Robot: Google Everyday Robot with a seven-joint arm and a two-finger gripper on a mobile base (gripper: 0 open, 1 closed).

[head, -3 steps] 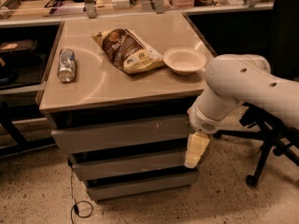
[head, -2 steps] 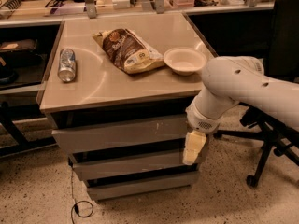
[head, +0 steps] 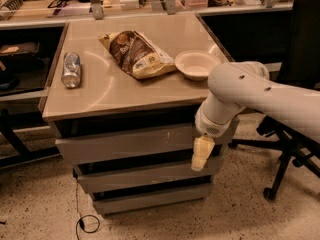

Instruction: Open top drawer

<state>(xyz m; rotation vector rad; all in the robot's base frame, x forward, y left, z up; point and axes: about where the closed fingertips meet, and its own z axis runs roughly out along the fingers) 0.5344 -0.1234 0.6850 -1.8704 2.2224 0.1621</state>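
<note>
The top drawer (head: 125, 143) is the widest grey front just under the tabletop, with white scratch marks right of centre. Its front stands a little proud of the cabinet; I cannot see inside it. Two narrower grey drawer fronts (head: 145, 176) sit below it. My gripper (head: 201, 154) hangs from the white arm (head: 250, 91) at the right end of the drawers, its cream-coloured fingers pointing down in front of the top drawer's right end and the gap below.
On the beige tabletop (head: 110, 94) lie a silver can (head: 71, 70), a brown snack bag (head: 136, 54) and a white bowl (head: 196, 64). A black office chair (head: 295, 134) stands at the right. A cable (head: 85, 219) lies on the speckled floor.
The gripper has shifted slightly left along the drawer fronts. The drawers and the tabletop objects look unchanged.
</note>
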